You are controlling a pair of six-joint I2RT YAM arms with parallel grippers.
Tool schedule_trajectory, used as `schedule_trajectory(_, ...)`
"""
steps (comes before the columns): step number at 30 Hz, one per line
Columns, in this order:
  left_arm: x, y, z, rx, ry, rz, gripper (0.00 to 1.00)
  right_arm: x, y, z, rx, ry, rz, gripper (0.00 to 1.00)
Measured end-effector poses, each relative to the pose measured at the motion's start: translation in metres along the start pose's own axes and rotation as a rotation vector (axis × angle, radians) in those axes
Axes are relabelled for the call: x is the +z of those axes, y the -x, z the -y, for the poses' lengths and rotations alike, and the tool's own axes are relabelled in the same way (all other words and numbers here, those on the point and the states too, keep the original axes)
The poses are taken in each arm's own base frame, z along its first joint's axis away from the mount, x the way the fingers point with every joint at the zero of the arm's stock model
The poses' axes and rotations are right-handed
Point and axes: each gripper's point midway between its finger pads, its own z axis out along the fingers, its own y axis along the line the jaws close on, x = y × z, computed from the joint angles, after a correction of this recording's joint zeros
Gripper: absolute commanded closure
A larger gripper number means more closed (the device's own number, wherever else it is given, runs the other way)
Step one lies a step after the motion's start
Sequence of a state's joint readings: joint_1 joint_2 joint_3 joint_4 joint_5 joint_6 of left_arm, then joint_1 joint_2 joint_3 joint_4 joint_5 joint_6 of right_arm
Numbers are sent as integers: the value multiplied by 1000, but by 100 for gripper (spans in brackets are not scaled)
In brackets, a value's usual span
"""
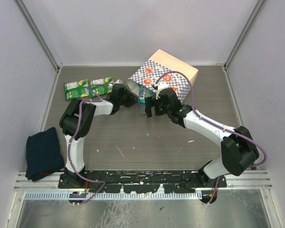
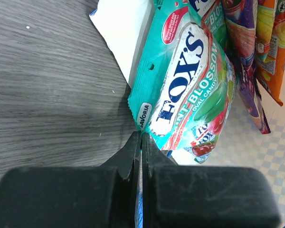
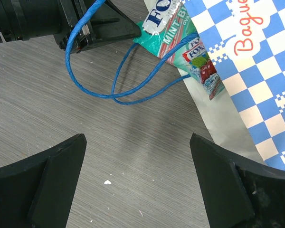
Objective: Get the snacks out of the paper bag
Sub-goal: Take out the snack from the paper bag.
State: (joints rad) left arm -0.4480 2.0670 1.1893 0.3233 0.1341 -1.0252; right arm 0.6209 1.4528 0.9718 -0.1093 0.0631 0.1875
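Teal packet [image 2: 190, 85] is the one in hand: my left gripper [image 2: 141, 142] is clenched on its lower corner, a sliver of teal showing between the closed fingers. My right gripper [image 3: 137, 178] is released, jaws wide, hovering over bare table [image 3: 61, 123] just short of the bag mouth, holding nothing.

Step, as I judge it: grasp made, pull-out not yet done. Most of the teal packet lies inside or at the lip of the paper bag [image 1: 178, 66], upper centre of the top view, on its side with its mouth to the left. Two green packets [image 1: 78, 89] lie out on the table at upper left, so the task looks partly done.

Next move calls for dragging the packet out left, away from the mouth, keeping the pinch on that thin corner. Blue cord handles [image 3: 118, 90] loop right beside my left fingers; a snag could drag the bag along.

Views differ:
- left wrist alone shows the purple packet [image 2: 244, 71] and orange packet [image 2: 270, 47] stacked inside, upper right
- right wrist alone shows the cord loops clearly
- top view alone shows the green packets and a dark blue cloth [image 1: 42, 152] at left
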Motion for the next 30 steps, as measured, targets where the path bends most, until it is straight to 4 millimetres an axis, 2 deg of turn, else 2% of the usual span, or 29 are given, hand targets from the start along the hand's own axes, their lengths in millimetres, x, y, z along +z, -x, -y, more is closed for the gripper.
schedule_trajectory(17,-26,37,10,27,-10,77,100,0,0,0,0,0,1,3)
schedule_trajectory(23,-38,33,-3,31,12,73,100,0,1,0,0,-3,4,3)
schedule_trajectory(30,-66,39,-11,49,35,101,100,0,1,0,0,-2,4,3)
